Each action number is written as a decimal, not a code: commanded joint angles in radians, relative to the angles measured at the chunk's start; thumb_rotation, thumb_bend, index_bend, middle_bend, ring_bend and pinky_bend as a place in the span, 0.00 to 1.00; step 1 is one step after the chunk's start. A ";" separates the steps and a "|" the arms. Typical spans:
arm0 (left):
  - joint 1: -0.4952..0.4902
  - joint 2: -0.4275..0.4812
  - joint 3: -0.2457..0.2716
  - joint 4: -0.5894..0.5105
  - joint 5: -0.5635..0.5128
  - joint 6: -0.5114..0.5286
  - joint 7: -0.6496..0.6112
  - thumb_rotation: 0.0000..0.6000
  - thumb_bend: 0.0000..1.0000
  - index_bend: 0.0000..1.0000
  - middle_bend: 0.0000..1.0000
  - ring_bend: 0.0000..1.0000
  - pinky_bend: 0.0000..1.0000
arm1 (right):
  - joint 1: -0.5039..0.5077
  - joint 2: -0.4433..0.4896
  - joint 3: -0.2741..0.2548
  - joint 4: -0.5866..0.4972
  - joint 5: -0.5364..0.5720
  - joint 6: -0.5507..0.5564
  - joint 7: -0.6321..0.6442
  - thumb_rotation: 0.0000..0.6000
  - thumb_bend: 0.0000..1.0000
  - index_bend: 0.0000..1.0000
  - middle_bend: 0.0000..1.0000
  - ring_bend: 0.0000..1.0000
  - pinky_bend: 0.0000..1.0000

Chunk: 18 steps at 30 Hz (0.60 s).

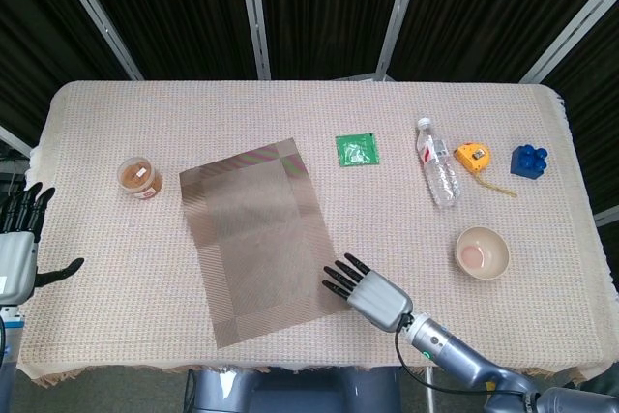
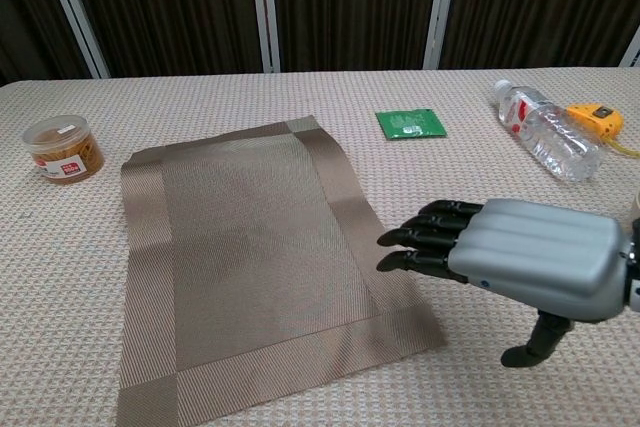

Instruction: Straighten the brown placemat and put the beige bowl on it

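The brown placemat (image 1: 261,239) (image 2: 255,262) lies askew on the table, turned a little from the table's edges. My right hand (image 1: 368,293) (image 2: 510,257) is flat and open, palm down, with its fingertips over the mat's near right corner. Whether it touches the mat I cannot tell. The beige bowl (image 1: 482,252) stands upright on the table, right of that hand and apart from it. My left hand (image 1: 17,249) hovers open beyond the table's left edge, holding nothing.
A small jar (image 1: 140,177) (image 2: 63,149) stands left of the mat. A green packet (image 1: 358,150) (image 2: 411,123), a lying water bottle (image 1: 438,175) (image 2: 545,129), a yellow tape measure (image 1: 473,157) (image 2: 594,119) and a blue block (image 1: 529,161) sit along the far right.
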 commanded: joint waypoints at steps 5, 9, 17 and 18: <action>0.000 0.012 0.005 -0.003 0.007 -0.014 -0.024 1.00 0.00 0.00 0.00 0.00 0.00 | 0.020 -0.079 0.021 0.007 0.090 -0.040 -0.075 1.00 0.00 0.09 0.00 0.00 0.00; 0.001 0.014 0.004 -0.005 0.009 -0.015 -0.029 1.00 0.00 0.00 0.00 0.00 0.00 | 0.029 -0.110 0.024 0.020 0.107 -0.049 -0.100 1.00 0.00 0.09 0.00 0.00 0.00; 0.003 0.026 0.008 -0.018 0.017 -0.021 -0.047 1.00 0.00 0.00 0.00 0.00 0.00 | 0.052 -0.162 0.045 0.042 0.170 -0.057 -0.171 1.00 0.00 0.09 0.00 0.00 0.00; 0.004 0.027 0.007 -0.018 0.016 -0.021 -0.050 1.00 0.00 0.00 0.00 0.00 0.00 | 0.054 -0.166 0.046 0.045 0.179 -0.058 -0.179 1.00 0.00 0.09 0.00 0.00 0.00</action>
